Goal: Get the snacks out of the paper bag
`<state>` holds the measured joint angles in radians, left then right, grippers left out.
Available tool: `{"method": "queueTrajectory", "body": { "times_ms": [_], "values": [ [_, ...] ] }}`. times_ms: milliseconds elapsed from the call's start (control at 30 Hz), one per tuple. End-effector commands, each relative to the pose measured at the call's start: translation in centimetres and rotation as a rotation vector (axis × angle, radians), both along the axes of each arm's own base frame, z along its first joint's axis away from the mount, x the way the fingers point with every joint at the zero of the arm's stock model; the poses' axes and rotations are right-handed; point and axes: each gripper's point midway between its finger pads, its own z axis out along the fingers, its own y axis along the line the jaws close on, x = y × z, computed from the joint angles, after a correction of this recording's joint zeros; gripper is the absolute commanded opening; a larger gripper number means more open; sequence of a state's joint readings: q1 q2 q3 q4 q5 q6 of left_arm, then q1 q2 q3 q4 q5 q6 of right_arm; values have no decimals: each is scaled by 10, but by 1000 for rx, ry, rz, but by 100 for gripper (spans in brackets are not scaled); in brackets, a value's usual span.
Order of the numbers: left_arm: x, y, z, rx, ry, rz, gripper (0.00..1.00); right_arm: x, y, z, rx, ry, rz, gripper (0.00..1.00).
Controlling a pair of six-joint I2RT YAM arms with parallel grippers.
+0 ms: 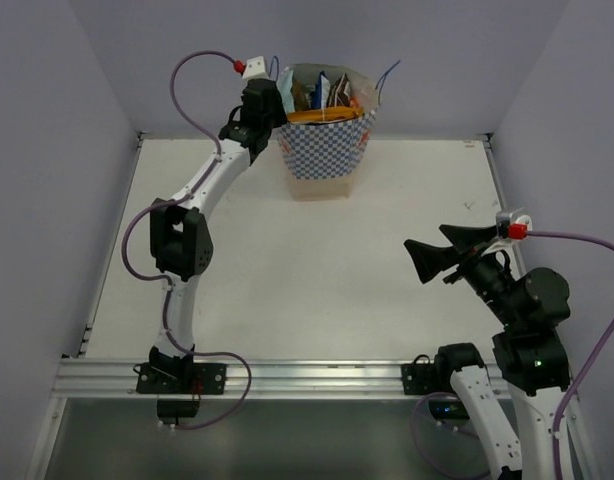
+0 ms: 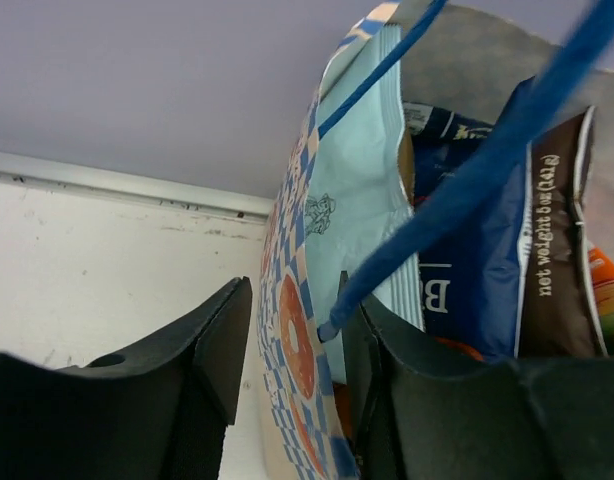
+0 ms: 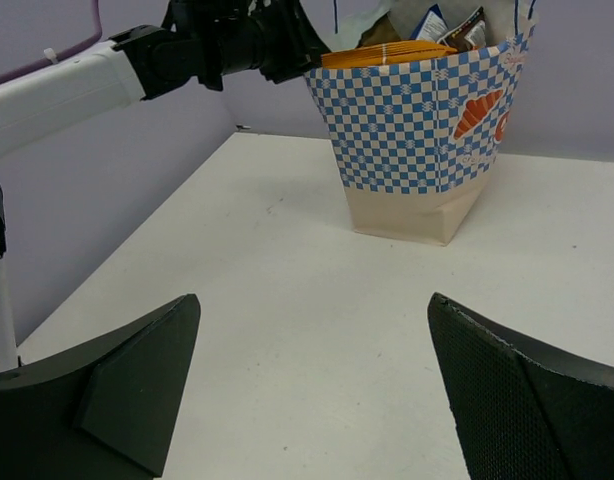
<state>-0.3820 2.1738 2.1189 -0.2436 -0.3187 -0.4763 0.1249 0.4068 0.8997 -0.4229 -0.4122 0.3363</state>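
Observation:
The paper bag (image 1: pixel 327 145) stands upright at the table's far middle, blue-and-white checkered with a cream base, also in the right wrist view (image 3: pixel 417 130). Snacks (image 1: pixel 327 95) stick out of its top. My left gripper (image 1: pixel 277 100) is closing at the bag's left rim and straddles the bag wall (image 2: pixel 292 330), one finger outside and one inside, with a gap on the outer side. The left wrist view shows a light blue packet (image 2: pixel 352 190), a dark blue one (image 2: pixel 467 270), a brown one (image 2: pixel 557 240) and a blue cord handle (image 2: pixel 457 190). My right gripper (image 1: pixel 427 262) is open and empty over the table's right side.
Purple-grey walls enclose the table on the left, right and back. The bag stands close to the back wall. The left arm (image 3: pixel 77 85) reaches along the left side to the bag. Bare white tabletop (image 3: pixel 317 300) lies between the right gripper and the bag.

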Motion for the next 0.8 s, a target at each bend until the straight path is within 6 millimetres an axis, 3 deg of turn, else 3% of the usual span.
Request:
{"method": "queueTrajectory", "body": {
  "times_ms": [0, 100, 167, 233, 267, 333, 367, 433, 467, 600, 733, 767],
  "values": [
    [7, 5, 35, -3, -98, 44, 36, 1, -1, 4, -10, -46, -6, 99],
    [1, 6, 40, 0, -90, 36, 18, 2, -2, 4, -14, -57, -14, 99],
    [-7, 4, 38, -1, -72, 6, 11, 2, -2, 5, -15, -58, -13, 99],
    [-21, 3, 45, -4, -59, -25, 4, 3, -2, 5, -13, -58, -16, 99],
    [-30, 3, 59, -14, -72, -36, 1, 6, -4, 6, -9, -53, -32, 99],
    [-44, 2, 54, -13, -29, -72, 0, 7, -6, 7, -4, -50, -44, 99],
    [-55, 3, 68, -22, -38, -87, 0, 7, -6, 8, -5, -51, -44, 99],
    [-73, 2, 56, -13, 28, -130, 0, 8, -6, 12, -7, -52, -43, 99],
    [-84, 3, 66, -14, 24, -150, 0, 11, -5, 11, -9, -38, -43, 99],
    [-127, 9, 36, 44, 160, -225, 0, 18, -5, 14, -14, -7, -45, 99],
    [-180, 12, 7, 50, 280, -329, 0, 27, -2, 24, -6, 28, -39, 99],
    [-201, 16, 1, 42, 299, -350, 0, 30, -1, 25, -8, 38, -33, 99]
  ]
}}
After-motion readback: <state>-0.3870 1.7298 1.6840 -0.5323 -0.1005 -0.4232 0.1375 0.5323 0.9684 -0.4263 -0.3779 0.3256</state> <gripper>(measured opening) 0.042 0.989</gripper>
